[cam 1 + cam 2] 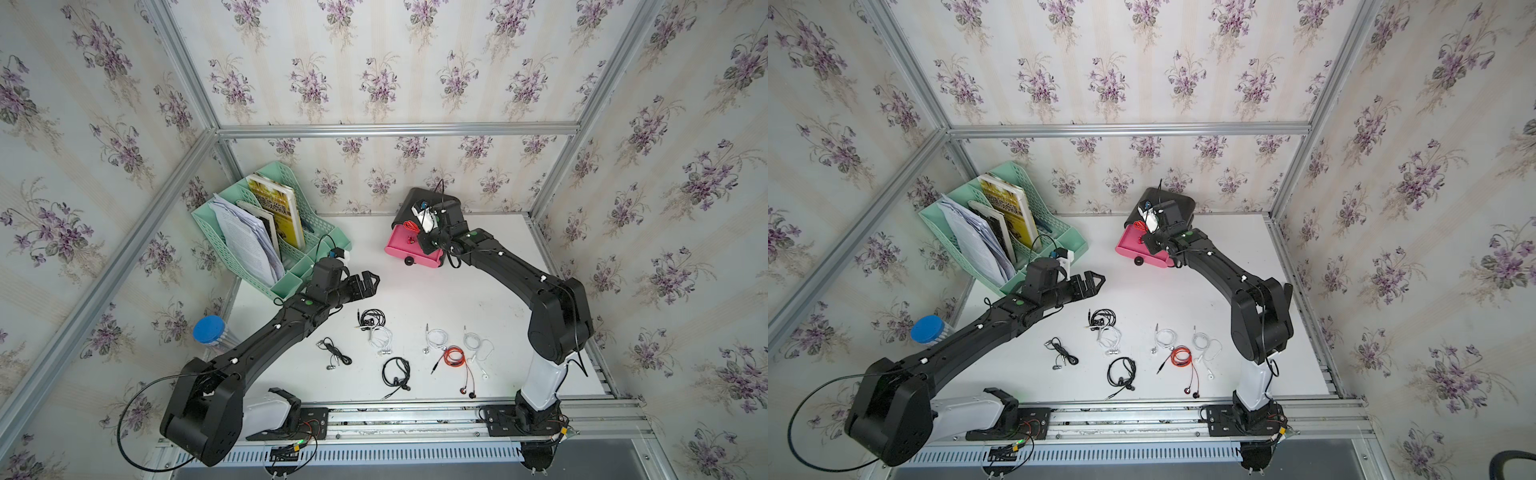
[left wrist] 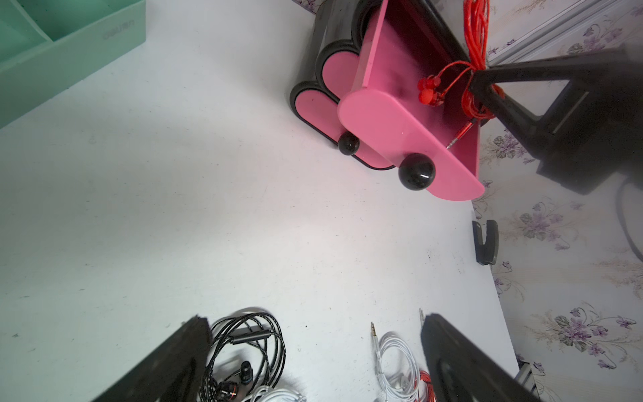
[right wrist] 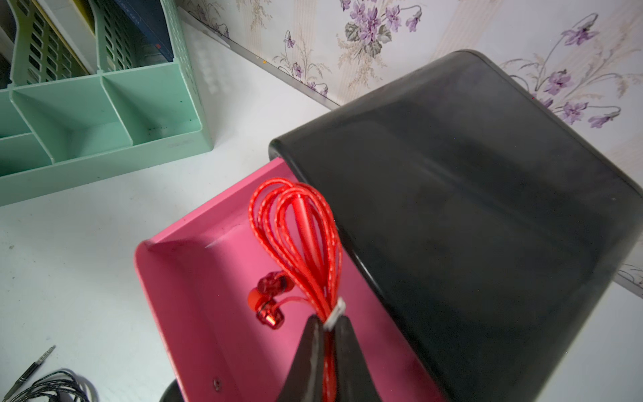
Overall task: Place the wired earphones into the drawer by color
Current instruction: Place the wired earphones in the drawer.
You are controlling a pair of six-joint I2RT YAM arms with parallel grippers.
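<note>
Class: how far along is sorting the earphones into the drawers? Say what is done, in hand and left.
Done: the top drawer stands pulled open. In hand: the right gripper is shut on a red set above it. Left: on the table lie three black sets, three white sets and a second red set; the left gripper hangs open and empty.

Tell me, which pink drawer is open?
The top drawer, pulled out from the black cabinet, with red earphones pinched in the right fingers over it. The two lower drawers are shut.
</note>
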